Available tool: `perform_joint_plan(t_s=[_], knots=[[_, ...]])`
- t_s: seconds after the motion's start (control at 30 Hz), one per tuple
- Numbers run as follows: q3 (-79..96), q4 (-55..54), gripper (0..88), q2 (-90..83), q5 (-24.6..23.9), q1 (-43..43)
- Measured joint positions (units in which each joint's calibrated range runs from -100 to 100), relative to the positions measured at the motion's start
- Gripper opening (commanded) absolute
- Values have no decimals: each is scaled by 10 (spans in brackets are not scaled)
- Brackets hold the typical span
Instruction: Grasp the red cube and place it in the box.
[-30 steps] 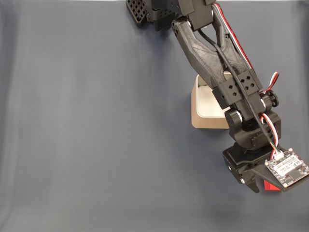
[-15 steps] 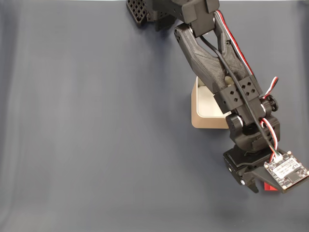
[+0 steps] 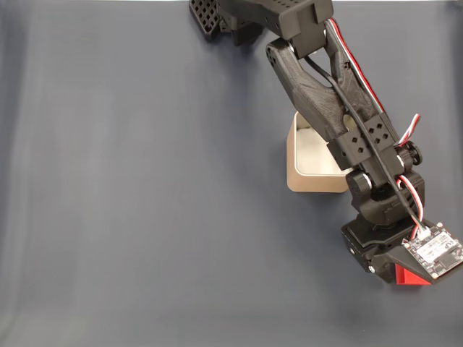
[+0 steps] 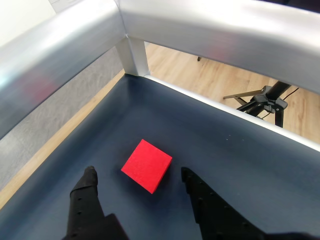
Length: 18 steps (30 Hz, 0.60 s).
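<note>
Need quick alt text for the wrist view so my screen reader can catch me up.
A red cube lies flat on the dark blue mat, between the open black jaws of the gripper and untouched by either. Beyond the mat's edge run a silver metal rail, wooden floor and a black tripod.

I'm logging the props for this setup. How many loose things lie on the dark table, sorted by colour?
Red: 1, the small red plain-faced cube, lying between the open pincer fingers.
Beige: 1, the square beige box with rounded corners, partly hidden by the arm.
Total: 2
</note>
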Motion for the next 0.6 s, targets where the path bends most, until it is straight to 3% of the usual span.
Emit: perform_joint_plan(t_s=[0.6], knots=[[-43, -1, 383, 33, -13, -2]])
